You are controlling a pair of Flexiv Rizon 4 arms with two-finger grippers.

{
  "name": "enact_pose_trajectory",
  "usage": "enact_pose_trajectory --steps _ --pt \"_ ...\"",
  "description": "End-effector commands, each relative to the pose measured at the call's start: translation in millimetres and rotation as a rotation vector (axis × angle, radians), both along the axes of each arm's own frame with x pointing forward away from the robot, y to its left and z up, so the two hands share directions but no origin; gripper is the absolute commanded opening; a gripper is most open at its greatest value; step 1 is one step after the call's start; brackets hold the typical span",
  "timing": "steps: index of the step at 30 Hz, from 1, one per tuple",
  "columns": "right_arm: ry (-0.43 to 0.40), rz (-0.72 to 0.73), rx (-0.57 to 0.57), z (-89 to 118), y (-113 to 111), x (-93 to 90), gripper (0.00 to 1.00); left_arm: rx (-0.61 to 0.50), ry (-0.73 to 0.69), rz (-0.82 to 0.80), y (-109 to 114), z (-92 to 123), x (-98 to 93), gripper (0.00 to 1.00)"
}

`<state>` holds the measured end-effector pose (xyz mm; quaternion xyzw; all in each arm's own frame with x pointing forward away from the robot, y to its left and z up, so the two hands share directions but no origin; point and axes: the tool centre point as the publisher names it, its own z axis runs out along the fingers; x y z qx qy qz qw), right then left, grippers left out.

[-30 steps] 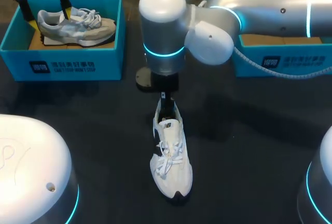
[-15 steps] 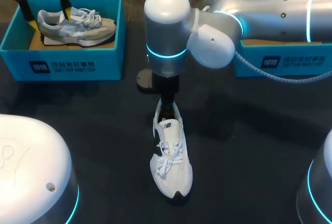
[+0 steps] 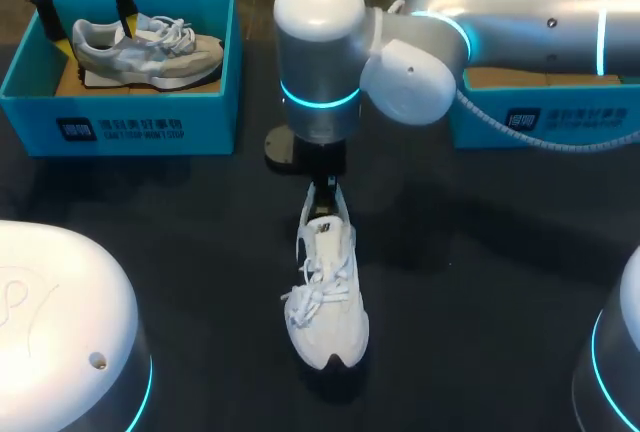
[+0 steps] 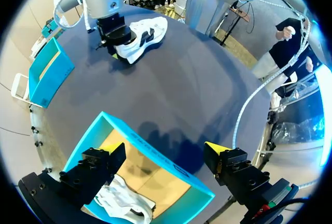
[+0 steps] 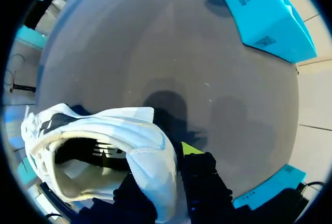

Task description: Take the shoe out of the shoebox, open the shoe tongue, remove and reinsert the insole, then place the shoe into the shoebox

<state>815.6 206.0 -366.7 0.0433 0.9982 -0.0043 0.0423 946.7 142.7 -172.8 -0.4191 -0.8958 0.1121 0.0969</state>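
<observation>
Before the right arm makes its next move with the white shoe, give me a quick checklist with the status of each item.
1. The right gripper is shut on the heel of the white shoe: ok.
2. The white shoe is out of the boxes and on the table: ok.
3. The tongue is opened: cannot tell; the laces lie across it.
4. The left gripper is open above the left shoebox holding the grey shoe, apart from the white shoe: ok.
5. The right shoebox is free inside: ok.
</observation>
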Motion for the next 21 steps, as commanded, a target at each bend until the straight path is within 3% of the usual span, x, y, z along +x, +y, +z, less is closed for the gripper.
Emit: enact_pose_trajectory --steps 1,7,10,21 --pt "-0.018 -0.014 -0.027 50 -20 5.2 0.0 0.003 0.0 -0.001 0 0 0.1 1.0" --pt "-0.084 -0.023 -0.06 121 -45 21.4 0.0 0.003 0.0 -0.001 0 0 0.1 1.0" --pt "-0.1 -0.018 -0.012 153 -55 29.0 0.0 0.003 0.0 -0.001 0 0 0.1 1.0" --pt "-0.1 -0.018 -0.012 153 -55 29.0 0.0 0.003 0.0 -0.001 0 0 0.1 1.0"
